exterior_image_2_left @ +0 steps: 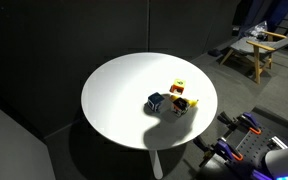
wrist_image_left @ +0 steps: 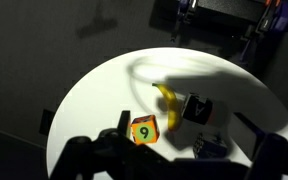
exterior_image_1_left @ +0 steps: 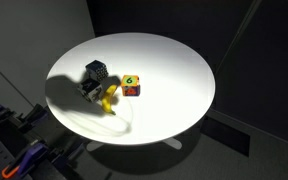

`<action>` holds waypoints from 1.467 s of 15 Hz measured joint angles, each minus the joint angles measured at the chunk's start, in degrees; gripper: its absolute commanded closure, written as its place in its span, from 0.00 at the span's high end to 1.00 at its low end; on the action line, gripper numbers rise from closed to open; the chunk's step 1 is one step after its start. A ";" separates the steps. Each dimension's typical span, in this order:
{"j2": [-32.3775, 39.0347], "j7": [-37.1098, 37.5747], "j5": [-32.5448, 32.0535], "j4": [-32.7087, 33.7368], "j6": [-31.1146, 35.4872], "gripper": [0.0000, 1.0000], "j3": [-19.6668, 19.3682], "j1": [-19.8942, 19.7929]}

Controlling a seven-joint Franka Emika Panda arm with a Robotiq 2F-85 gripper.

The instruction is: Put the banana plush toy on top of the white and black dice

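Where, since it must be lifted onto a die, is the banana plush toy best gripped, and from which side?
Probably its curved middle, from above, closing across the narrow width. The banana plush toy lies flat on the table, and the white and black dice sits close beside it, crowding a sideways approach.

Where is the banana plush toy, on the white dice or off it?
Off: the banana plush toy lies on the table beside the white and black dice.

We see a round white table [exterior_image_1_left: 174,70] ringed by dark walls. On it, a red and yellow cube marked "6" [exterior_image_1_left: 131,85] sits at four o'clock of a dark blue cube [exterior_image_1_left: 96,71]. A wooden chair [exterior_image_2_left: 264,50] stands at two o'clock in an exterior view.
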 measured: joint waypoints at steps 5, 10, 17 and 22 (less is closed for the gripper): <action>2.61 -5.69 1.38 -2.08 7.66 1.00 -2.85 0.01; 4.05 -12.55 3.51 -4.72 14.36 1.00 -5.48 0.00; 5.32 -23.76 8.61 -6.22 17.42 1.00 -9.23 -0.04; 5.90 -26.28 9.67 -6.22 17.42 1.00 -9.74 -0.23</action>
